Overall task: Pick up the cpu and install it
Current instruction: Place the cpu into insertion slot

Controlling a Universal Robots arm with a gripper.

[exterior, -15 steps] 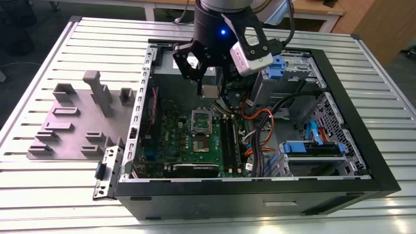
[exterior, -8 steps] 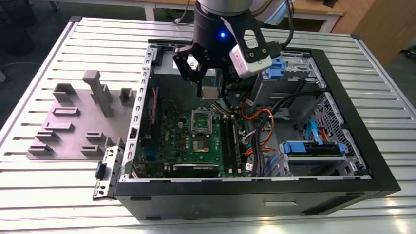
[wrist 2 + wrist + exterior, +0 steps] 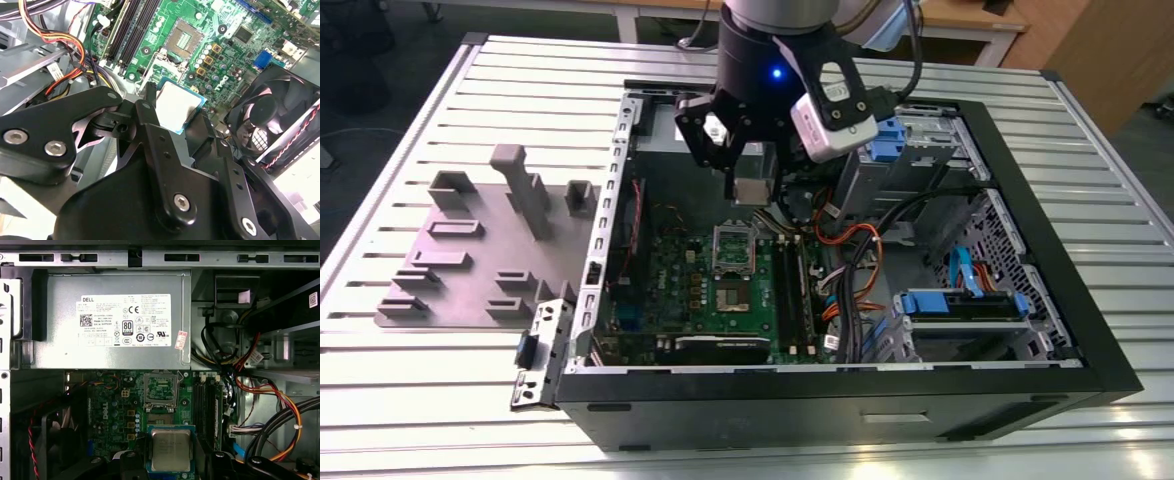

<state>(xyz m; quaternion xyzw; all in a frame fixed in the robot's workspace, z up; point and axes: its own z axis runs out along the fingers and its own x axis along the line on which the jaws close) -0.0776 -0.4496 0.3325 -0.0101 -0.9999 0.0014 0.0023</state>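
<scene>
Hanging over the open computer case [image 3: 854, 412], the gripper [image 3: 754, 178] has its fingers clamped on two opposite edges of the cpu [image 3: 755, 191].

The exterior view gives you the whole setting: the case lies on its side on a slatted table [image 3: 440, 420], with a grey fixture plate [image 3: 454, 270] just beside it on that view's left.

The first wrist view looks straight down and shows you the cpu's metal top face-on, near the open socket [image 3: 160, 390] but apart from it, not seated.

The second wrist view shows you the black fingers [image 3: 150, 130] from close behind, pressed against the chip's edges.

Inside the case you have the green motherboard [image 3: 674, 275], a grey power supply [image 3: 115, 356] with a white label, a black fan [image 3: 280, 115], memory slots [image 3: 131, 30], loose cables [image 3: 280, 405] and drive bays with blue tabs [image 3: 961, 303].

The cpu is held flat, lid away from the board, its edges roughly parallel to the socket's. It is square, so you have no long axis to read.
</scene>
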